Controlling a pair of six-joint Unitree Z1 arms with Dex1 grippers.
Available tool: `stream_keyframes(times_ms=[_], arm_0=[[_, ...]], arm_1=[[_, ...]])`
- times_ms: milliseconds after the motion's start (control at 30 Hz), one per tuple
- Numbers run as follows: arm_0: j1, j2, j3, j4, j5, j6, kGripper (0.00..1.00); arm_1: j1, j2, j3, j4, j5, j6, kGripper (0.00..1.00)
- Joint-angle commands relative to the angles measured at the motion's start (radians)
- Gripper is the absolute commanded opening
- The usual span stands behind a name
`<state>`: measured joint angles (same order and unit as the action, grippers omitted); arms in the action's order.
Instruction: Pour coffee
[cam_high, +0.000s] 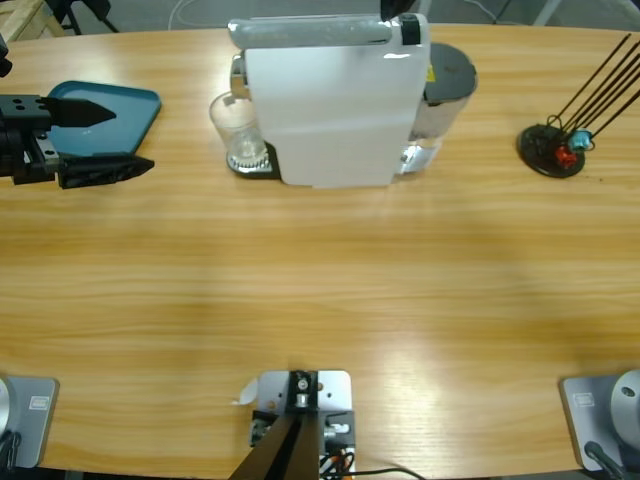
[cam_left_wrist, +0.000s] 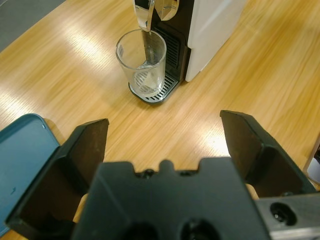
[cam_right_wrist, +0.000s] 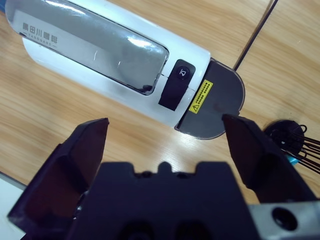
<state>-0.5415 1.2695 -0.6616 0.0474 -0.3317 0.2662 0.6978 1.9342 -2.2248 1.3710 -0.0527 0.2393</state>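
Centrally, a white coffee machine (cam_high: 335, 105) stands on the wooden table (cam_high: 320, 290); a clear glass (cam_high: 236, 128) sits on its drip tray beneath the spout. Coffee cannot be made out in the glass. Left gripper (cam_high: 105, 140), jaws wide and empty, lies beside a blue tray (cam_high: 135, 112). Right gripper (cam_right_wrist: 165, 145), jaws wide, hovers above the machine and only its tip shows in the high view.
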Motion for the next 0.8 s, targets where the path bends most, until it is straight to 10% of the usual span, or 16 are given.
stream_keyframes(times_ms=[33, 800], arm_0=[[-0.002, -0.008, 0.044, -0.008, 0.013, -0.005, 0.968], [-0.002, 0.012, 0.045, -0.009, 0.029, -0.002, 0.968]], arm_1=[[0.009, -0.026, -0.003, 0.013, 0.006, -0.006, 1.0], [0.009, -0.004, -0.042, 0.025, 0.001, -0.021, 1.0]])
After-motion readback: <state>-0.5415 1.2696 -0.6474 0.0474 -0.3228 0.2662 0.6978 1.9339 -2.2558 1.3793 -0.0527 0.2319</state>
